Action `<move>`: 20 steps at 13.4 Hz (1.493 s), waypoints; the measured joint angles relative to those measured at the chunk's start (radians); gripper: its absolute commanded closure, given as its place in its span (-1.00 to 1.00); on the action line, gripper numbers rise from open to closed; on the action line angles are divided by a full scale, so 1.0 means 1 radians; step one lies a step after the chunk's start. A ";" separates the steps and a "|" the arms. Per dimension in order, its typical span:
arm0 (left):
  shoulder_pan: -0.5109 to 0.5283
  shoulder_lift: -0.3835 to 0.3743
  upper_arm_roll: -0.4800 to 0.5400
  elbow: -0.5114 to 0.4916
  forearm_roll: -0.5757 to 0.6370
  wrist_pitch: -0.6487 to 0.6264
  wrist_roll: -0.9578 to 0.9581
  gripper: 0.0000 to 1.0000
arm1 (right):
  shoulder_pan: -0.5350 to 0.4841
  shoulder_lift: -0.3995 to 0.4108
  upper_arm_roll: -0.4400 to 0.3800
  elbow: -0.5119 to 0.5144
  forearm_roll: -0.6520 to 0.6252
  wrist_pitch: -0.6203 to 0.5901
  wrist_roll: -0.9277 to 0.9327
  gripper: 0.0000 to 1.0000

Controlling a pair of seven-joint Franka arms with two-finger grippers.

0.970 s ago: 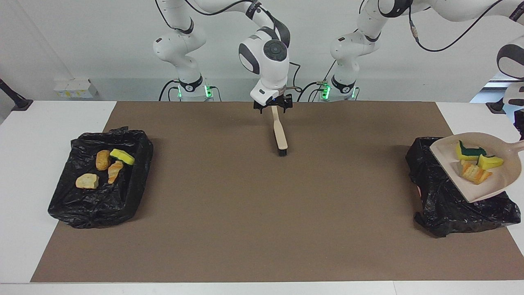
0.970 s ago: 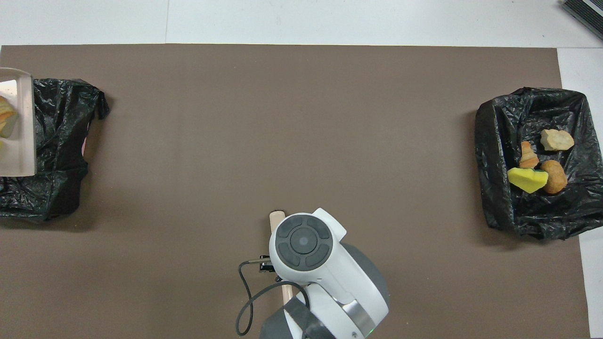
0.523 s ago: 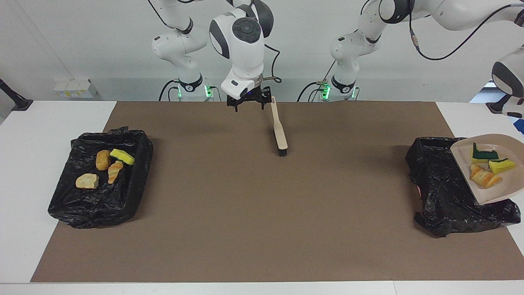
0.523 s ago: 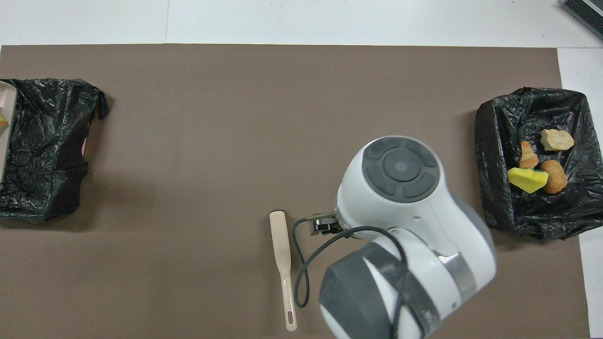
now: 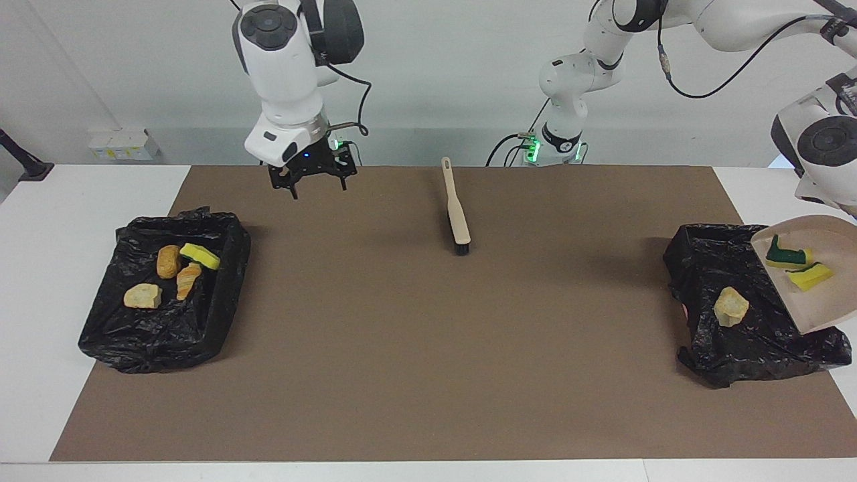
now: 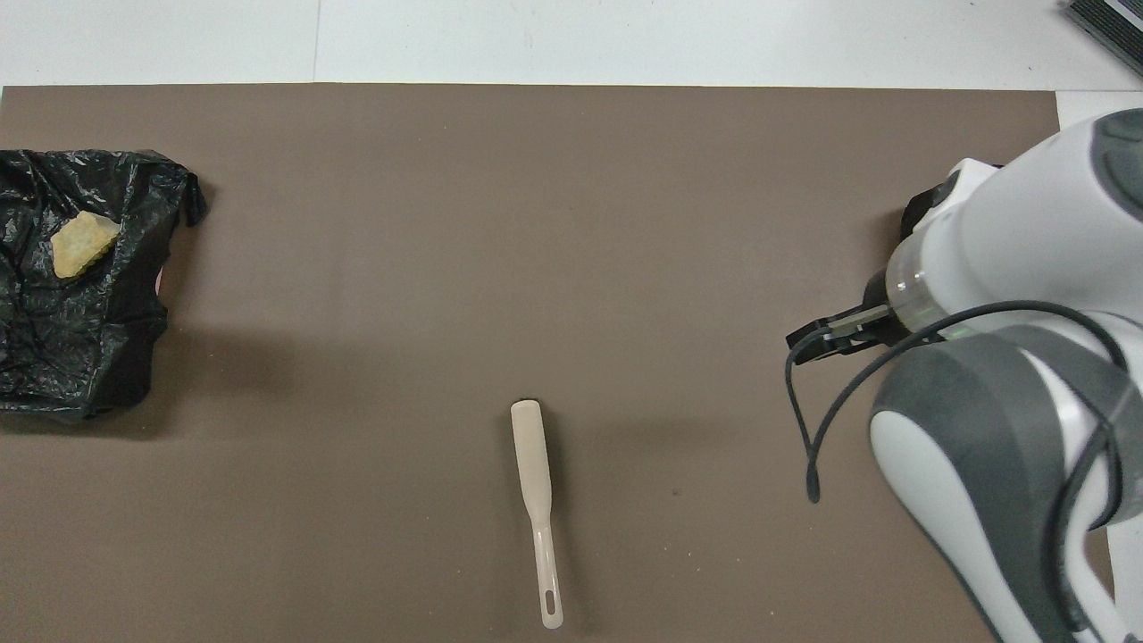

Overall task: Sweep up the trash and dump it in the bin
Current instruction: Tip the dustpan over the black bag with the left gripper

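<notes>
Trash — yellow-green sponge chunks (image 5: 800, 266) and tan bread-like lumps (image 5: 143, 296)

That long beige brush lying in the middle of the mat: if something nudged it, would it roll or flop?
The brush probably would not roll: it lies flat on the brown mat, with a broad flat back. It looks like stiff plastic, keeping a straight line from handle to head, so it likely slides or pivots. Its thin handle suggests that it is light.

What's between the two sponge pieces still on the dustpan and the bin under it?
The dustpan itself. The sponge pieces lie on the tilted dustpan, whose lower edge hangs over the open black-lined bin. One tan lump already lies inside, off to one side.
</notes>
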 measured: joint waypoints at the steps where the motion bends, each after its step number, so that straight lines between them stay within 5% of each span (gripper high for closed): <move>1: -0.016 -0.005 0.000 -0.001 0.030 -0.025 -0.004 1.00 | -0.031 -0.001 -0.004 0.001 -0.013 0.000 -0.024 -1.00; 7: -0.067 -0.072 -0.001 -0.081 0.207 -0.076 -0.116 1.00 | -0.143 -0.002 -0.089 0.060 -0.072 0.000 -0.183 -1.00; 11: -0.081 -0.120 -0.007 -0.119 0.210 -0.081 -0.153 1.00 | -0.154 -0.008 -0.110 0.072 -0.007 0.000 -0.071 -1.00; 20: -0.150 -0.137 -0.013 -0.121 -0.437 -0.143 -0.282 1.00 | -0.143 -0.024 -0.096 0.070 0.006 -0.003 -0.025 -1.00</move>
